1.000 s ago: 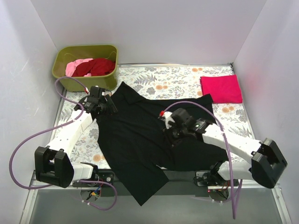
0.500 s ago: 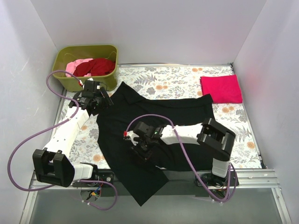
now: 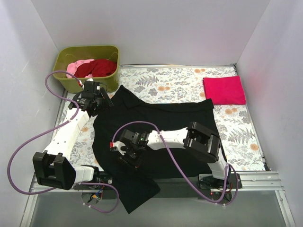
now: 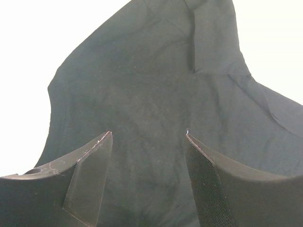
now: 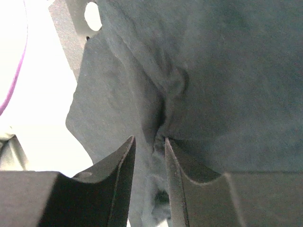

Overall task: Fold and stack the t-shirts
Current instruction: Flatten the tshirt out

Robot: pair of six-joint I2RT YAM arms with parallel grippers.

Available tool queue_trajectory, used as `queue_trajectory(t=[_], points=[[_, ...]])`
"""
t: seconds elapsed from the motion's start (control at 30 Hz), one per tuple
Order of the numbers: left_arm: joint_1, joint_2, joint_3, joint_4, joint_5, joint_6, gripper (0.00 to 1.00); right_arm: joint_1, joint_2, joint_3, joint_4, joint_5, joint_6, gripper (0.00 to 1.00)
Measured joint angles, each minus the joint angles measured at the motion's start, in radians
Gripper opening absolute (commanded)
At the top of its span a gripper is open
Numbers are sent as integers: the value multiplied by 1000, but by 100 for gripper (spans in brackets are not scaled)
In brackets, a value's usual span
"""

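Farther left now: black t-shirt [image 3: 165, 118], fold between right fingers [image 5: 113, 184].

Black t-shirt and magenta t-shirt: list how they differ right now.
The black t-shirt is spread out and rumpled; the magenta t-shirt is folded into a neat rectangle. The black one covers the middle of the table cloth and overhangs the near edge; the magenta one sits near the far right corner. The right hand pinches the black one; nothing touches the magenta one. Both lie on the cloth.
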Motion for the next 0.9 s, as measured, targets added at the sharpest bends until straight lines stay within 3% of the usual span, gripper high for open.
queue_trajectory(t=[0.2,0.47,0.63,0.9], points=[[0,2,0,16,5,9,59,-105,-163,-67,-40,92,-13,41],[2,135,1,129,64,-22,61,-653,-517,-224,-32,306,-19,49],[2,335,80,187,120,-54,62,-943,-553,-288,-30,397,-20,55],[-7,564,223,268,164,-84,60,-1154,-542,-315,29,380,-12,55]])
